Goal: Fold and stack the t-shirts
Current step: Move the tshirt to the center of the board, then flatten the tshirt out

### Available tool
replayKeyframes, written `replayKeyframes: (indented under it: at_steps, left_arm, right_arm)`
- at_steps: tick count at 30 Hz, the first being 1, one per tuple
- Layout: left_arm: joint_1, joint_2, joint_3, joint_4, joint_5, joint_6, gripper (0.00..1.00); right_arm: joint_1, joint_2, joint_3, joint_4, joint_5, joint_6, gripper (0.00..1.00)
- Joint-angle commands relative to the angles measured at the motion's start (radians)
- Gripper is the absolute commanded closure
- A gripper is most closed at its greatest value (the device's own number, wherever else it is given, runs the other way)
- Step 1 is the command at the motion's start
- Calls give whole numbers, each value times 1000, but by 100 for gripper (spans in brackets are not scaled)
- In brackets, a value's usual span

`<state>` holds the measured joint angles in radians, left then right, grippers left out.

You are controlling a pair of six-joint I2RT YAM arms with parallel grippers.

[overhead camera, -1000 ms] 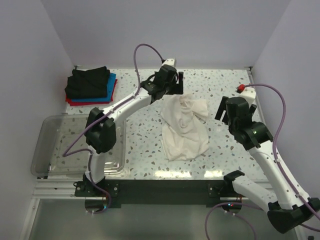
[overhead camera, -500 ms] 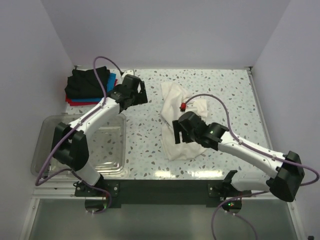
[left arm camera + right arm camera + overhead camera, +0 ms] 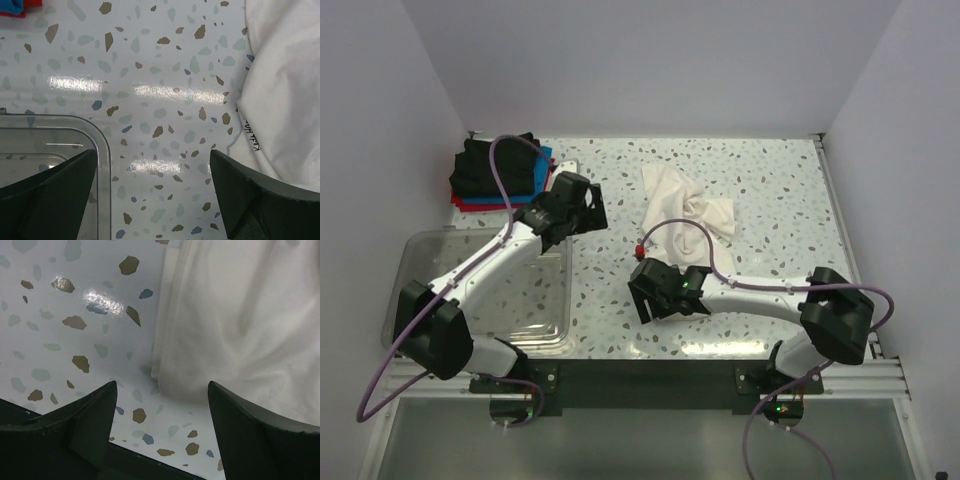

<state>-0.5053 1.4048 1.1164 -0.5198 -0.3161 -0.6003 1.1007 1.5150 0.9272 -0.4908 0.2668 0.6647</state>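
Speckled tabletop between pale walls, read left to right. A clear tub sits near left, with the folded stack of black, blue and red tees behind it. My left arm holds its jaws spread wide and empty over bare surface, the white t-shirt off to their right. The shirt lies crumpled, its long axis running back to front. My right arm is nearer: its jaws, parted and empty, frame the shirt's near corner.
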Motion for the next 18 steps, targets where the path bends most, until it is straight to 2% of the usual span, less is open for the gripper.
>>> replayKeyframes:
  at_steps: [1,3,6,9,11,12,13,17,18]
  left_arm:
    - [2,-52,-21,-17,3,-38,0]
    - [2,-67,-26,-29,-5,-38,0]
    - [2,-89,-36,-37,-17,-38,0]
    - [2,-110,-52,-40,-26,-36,0]
    - [2,-124,-55,-45,-34,-36,0]
    - [2,-128,-56,-48,-40,-32,0]
    - [2,-139,-53,-49,-50,-29,0]
    - [5,-158,-18,-83,-89,2,0]
    - [5,-162,9,-91,-100,16,0]
  right_arm:
    - [4,40,5,24,32,32,24]
    - [4,68,15,6,55,33,26]
    - [4,120,21,1,64,32,36]
    - [5,165,38,-18,69,24,51]
    - [4,174,56,-46,75,24,77]
    - [4,168,83,-84,87,24,94]
    - [4,159,102,-106,94,21,99]
    - [4,80,267,-228,84,-7,100]
    - [2,51,373,-282,81,-25,100]
